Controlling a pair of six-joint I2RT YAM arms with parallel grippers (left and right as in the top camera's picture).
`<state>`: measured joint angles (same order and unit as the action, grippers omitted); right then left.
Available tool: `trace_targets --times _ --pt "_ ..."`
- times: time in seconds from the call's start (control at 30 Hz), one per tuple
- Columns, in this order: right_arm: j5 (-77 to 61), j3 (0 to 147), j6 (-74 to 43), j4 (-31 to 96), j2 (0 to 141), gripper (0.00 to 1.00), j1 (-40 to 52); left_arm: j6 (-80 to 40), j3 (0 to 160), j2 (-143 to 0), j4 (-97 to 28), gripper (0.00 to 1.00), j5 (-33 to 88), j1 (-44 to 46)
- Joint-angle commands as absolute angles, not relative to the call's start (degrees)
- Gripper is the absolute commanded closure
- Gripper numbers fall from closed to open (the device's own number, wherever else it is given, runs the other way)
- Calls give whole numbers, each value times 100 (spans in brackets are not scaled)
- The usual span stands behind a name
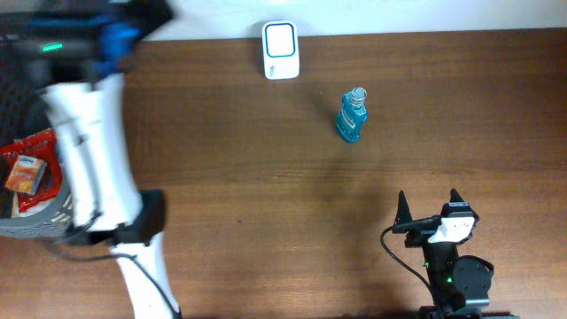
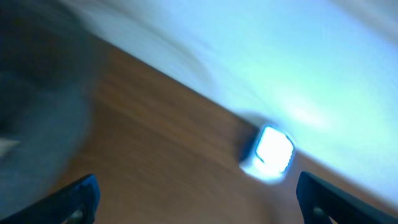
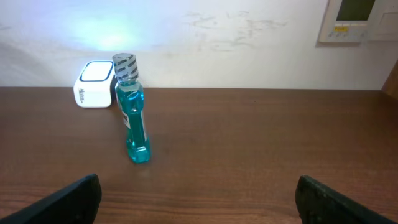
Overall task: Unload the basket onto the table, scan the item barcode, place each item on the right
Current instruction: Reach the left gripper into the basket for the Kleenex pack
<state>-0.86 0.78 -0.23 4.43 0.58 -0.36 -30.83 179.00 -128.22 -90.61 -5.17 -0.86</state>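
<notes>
Item: the blue bottle point(image 1: 353, 116) stands upright on the table point(image 1: 266, 177), near the scanner point(image 1: 281, 50) but not touching it.
Left claw: the left gripper point(image 2: 199, 202) is spread wide and looks empty, though my view is blurred.
Right claw: the right gripper point(image 1: 429, 206) is gaping and holds nothing, well apart from the bottle.
Progress: I judge that grasping the bottle and presenting it remain.

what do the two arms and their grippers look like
The left arm is made of white tubular links with black joints, a blue fitting and a green light. The right arm is black with a small green light. The right gripper has a white body, black pointed fingers and a looping black cable.
</notes>
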Motion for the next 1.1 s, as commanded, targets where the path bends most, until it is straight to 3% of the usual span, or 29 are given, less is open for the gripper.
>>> trace_targets --times 0.0,0.13,0.23,0.4,0.5,0.63,0.83,0.9,1.07 --pt "-36 32 -89 456 21 2 -1 -2987 17974 -12564 -9356 1 -543 -1531" --pt "-38 32 -89 456 21 1 -1 -2788 17568 -12567 -9555 2 -563 -3011" --pt "-36 32 -89 456 21 2 -1 -2069 16862 -12567 -9524 6 -556 -3426" --pt "-36 32 -89 456 21 1 -1 -1616 14932 -12567 -8947 7 -720 -3463" --pt "-36 32 -89 456 21 2 -1 -1612 13734 -12567 -8702 8 -1697 -3463" --pt "-38 32 -89 456 21 1 -1 -834 12468 -12567 -8138 12 -1756 -3444" --pt "-36 32 -89 456 21 1 -1 -154 11629 -12567 -7443 16 -1846 -3308" --pt "-38 32 -89 456 21 1 -1 -19 11627 -12567 -7347 36 -1863 -3317" --pt "-38 32 -89 456 21 2 -1 -16 11627 -12567 -7303 48 -2003 -3317"
